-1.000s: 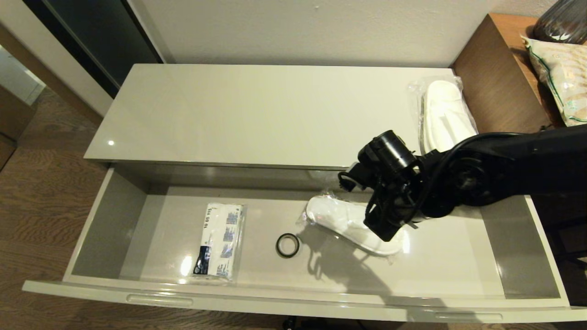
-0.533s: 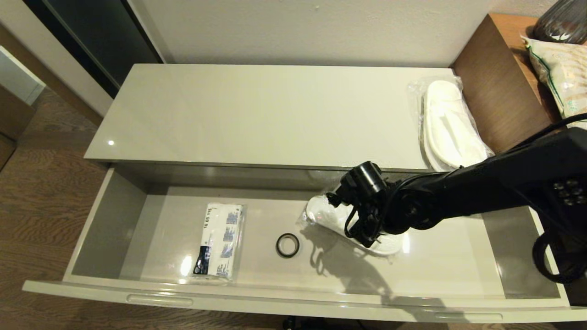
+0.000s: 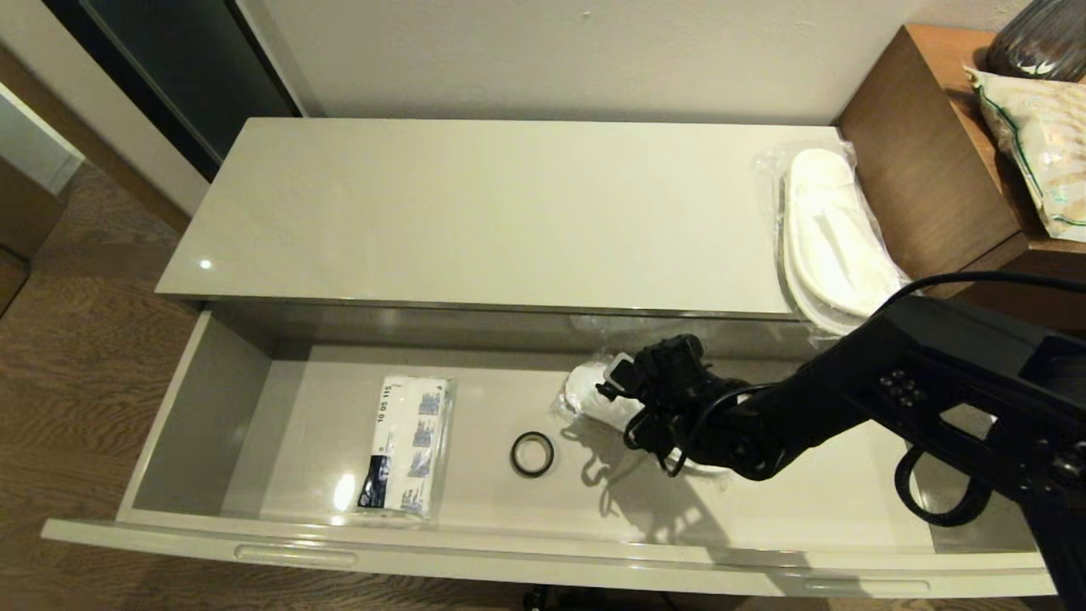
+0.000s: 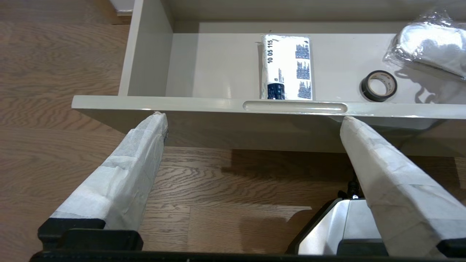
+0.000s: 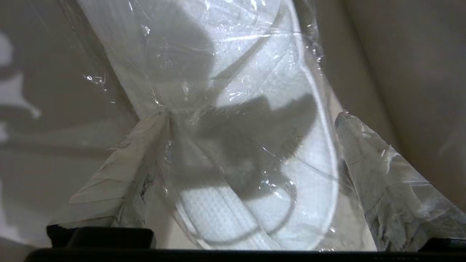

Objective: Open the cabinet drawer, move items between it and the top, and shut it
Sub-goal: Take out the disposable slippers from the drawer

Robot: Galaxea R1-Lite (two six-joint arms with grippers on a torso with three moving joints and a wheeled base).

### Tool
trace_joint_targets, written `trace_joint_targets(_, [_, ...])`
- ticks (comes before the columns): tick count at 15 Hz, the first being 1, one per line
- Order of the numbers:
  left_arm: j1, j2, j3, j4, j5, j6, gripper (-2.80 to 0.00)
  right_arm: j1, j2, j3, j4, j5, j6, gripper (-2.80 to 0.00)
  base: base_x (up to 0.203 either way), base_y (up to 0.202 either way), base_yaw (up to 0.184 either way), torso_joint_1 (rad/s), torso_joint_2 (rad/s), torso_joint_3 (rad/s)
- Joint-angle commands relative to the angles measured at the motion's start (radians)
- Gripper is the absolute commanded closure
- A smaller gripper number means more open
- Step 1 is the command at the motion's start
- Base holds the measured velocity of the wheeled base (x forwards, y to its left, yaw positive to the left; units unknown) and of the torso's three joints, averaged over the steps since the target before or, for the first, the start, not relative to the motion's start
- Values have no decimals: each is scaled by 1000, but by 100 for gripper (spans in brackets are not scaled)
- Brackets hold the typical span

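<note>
1. The cabinet drawer stands pulled fully out, so the opening step looks done; the step in hand is moving items between the drawer and the top.
2. The right gripper is low inside the drawer, its taped fingers spread wide on either side of a bagged pair of slippers. Nothing is clamped; one finger tip touches the clear plastic at the side, the other stands just beside it.
3. These slippers lie on the drawer floor toward its back edge, right of the middle. A second bagged pair lies at the right end of the top, its near end hanging over the front edge.
4. A flat white packet rests left of the middle of the drawer, near the front edge, with a small black ring between it and the slippers.
5. My reading: the gripper is either about to close on the slippers or has let them go; the frames alone do not settle which. If a pickup is meant, the next move calls for closing squarely across the slipper, catching more than loose film, then lifting clear of the drawer's back edge.
6. The right arm reaches in from the right over the drawer, wrist angled down and leftward.
7. The left gripper hangs parked outside the drawer front, jaws wide apart, empty, above the wooden floor.
</note>
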Motion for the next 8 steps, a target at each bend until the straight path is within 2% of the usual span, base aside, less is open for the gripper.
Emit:
trace_joint_targets(1, [0,1,0,0,0,1,-280,-1,34,12,-22,-3,-4,-280,0,0,0,0,0,0])
trace_joint_targets(8, [0,1,0,0,0,1,-280,-6,44,72,-68,24,-42,-280,0,0,0,0,0,0])
